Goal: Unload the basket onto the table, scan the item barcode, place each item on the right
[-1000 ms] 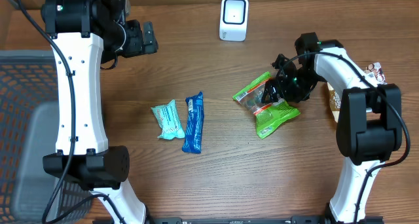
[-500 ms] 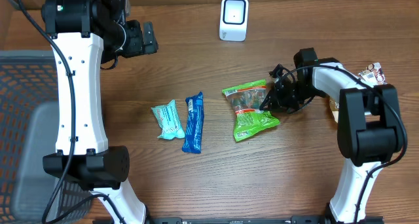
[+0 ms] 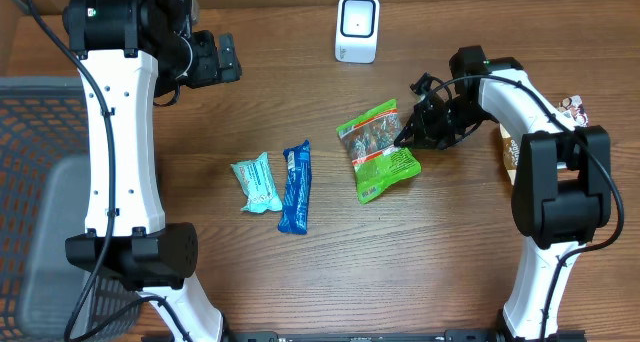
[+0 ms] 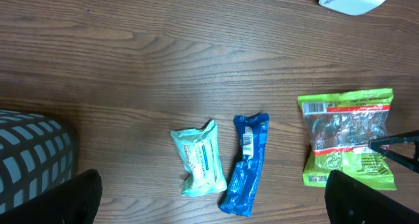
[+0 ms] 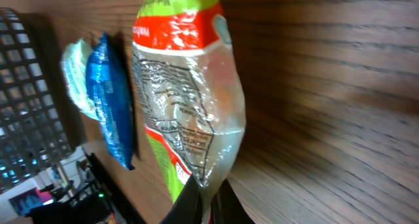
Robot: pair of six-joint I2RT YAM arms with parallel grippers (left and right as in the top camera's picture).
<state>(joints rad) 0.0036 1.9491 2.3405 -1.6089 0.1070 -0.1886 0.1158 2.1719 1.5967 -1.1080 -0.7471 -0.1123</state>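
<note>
at the right pincer the jaws are pressed together on the near edge of the green snack bag; the wrist view shows the clear film pinched between the two fingers. a second ago these jaws stood wide over the bag, which lay further right and lower. now it is gripped and has swung round and moved left and up the table, closer to the scanner. but the pick is not done yet, and what remains, i judge, is to let go, grip the bag anew and carry it up to the scanner. whether the whole bag is clear of the wood i cannot tell.

from the left wrist camera the bag's barcode sits at its top left corner, facing upward. it probably has to be tilted toward the scanner's front, and thin film held by one edge may droop or twist.

further left lie a blue bar and a teal packet, just beside each other, well apart from the bag and unmoved. the left pincer hangs wide, empty, over the far left.

at the left edge is what looks like a grey mesh basket; i can make out nothing in it.
</note>
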